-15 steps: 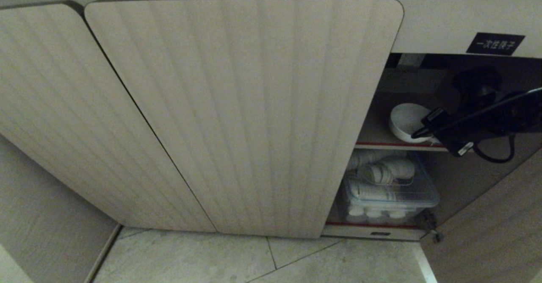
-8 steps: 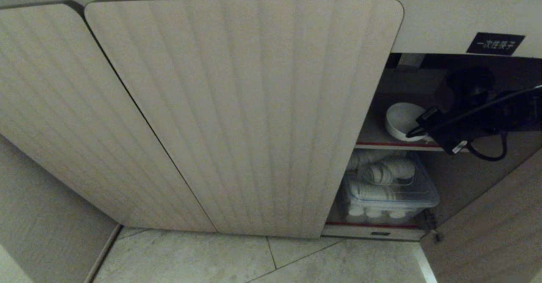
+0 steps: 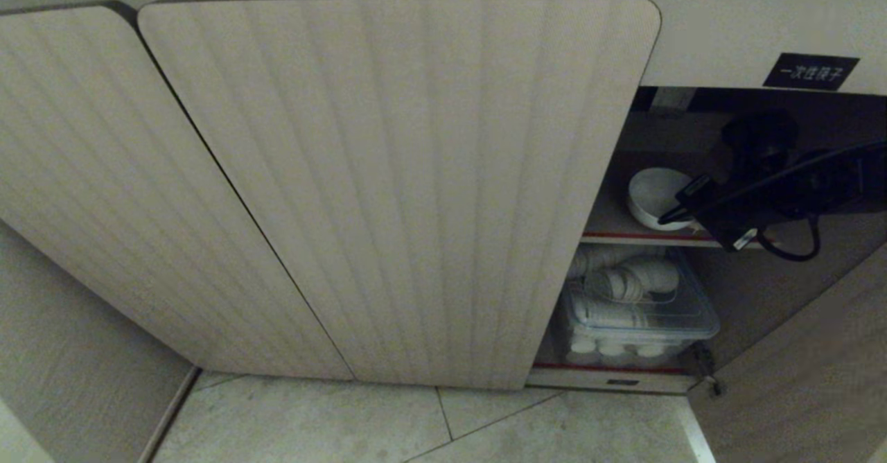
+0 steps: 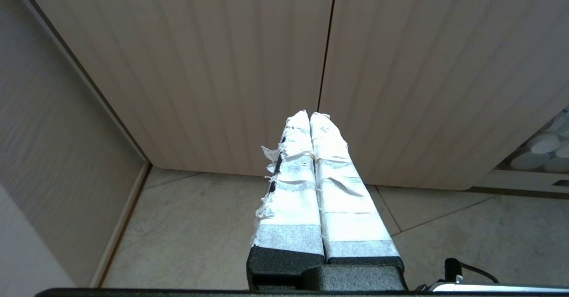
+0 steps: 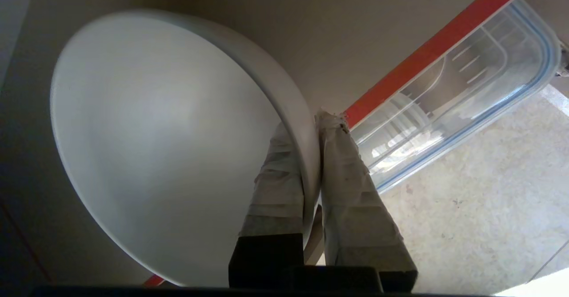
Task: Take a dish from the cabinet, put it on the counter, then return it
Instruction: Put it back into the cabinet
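A white round dish (image 3: 650, 196) sits at the red-edged upper shelf (image 3: 644, 237) inside the open cabinet (image 3: 416, 186). My right gripper (image 3: 666, 217) reaches in from the right and is shut on the rim. In the right wrist view one taped finger lies inside the dish (image 5: 169, 146) and the other outside it, the right gripper (image 5: 306, 126) pinching the wall. Whether the dish rests on the shelf I cannot tell. My left gripper (image 4: 310, 115) is shut on nothing, held low before the closed doors. The counter is out of view.
A clear plastic box (image 3: 641, 314) with sleeves of small white cups fills the lower shelf, also seen as the box (image 5: 466, 83). An open door (image 3: 797, 366) stands at the right. A black label (image 3: 809, 72) sits above the opening. Tiled floor (image 3: 416, 428) lies below.
My right gripper has carried the dish a little to the left over the upper shelf. The left arm has not moved.
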